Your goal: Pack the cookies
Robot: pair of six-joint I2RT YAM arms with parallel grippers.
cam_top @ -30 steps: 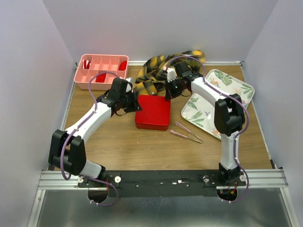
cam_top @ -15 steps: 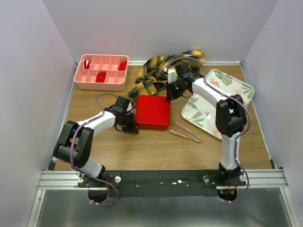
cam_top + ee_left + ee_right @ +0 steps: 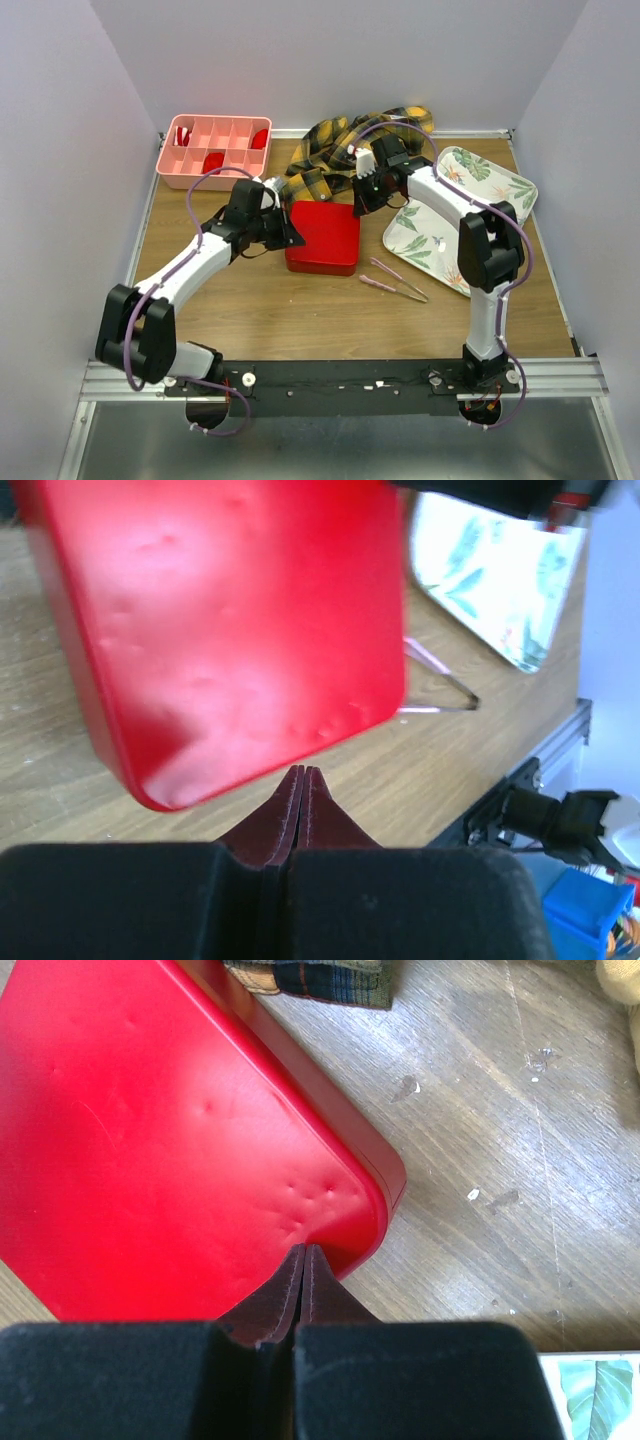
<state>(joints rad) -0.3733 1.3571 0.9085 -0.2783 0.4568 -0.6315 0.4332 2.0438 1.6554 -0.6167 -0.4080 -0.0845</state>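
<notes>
No small round orange cookies show in any view. A closed red box (image 3: 323, 237) lies in the middle of the table; it also shows in the left wrist view (image 3: 240, 620) and the right wrist view (image 3: 170, 1150). My left gripper (image 3: 291, 237) is shut and empty at the box's left edge; its tips (image 3: 302, 772) sit just off a lid corner. My right gripper (image 3: 358, 205) is shut and empty over the box's far right corner, and its tips (image 3: 304, 1250) are on or just above the lid there.
A pink gridded tray (image 3: 212, 183) at the back left holds dark-red pieces (image 3: 212, 163). A plaid cloth (image 3: 325, 150) lies behind the box. A leaf-patterned tray (image 3: 500, 195) is at the right. Pink tweezers (image 3: 393, 280) lie near the box's front right.
My left arm swung down to the box's near-left side, then rose back to its left edge. The right gripper barely moved. The box stayed put.
</notes>
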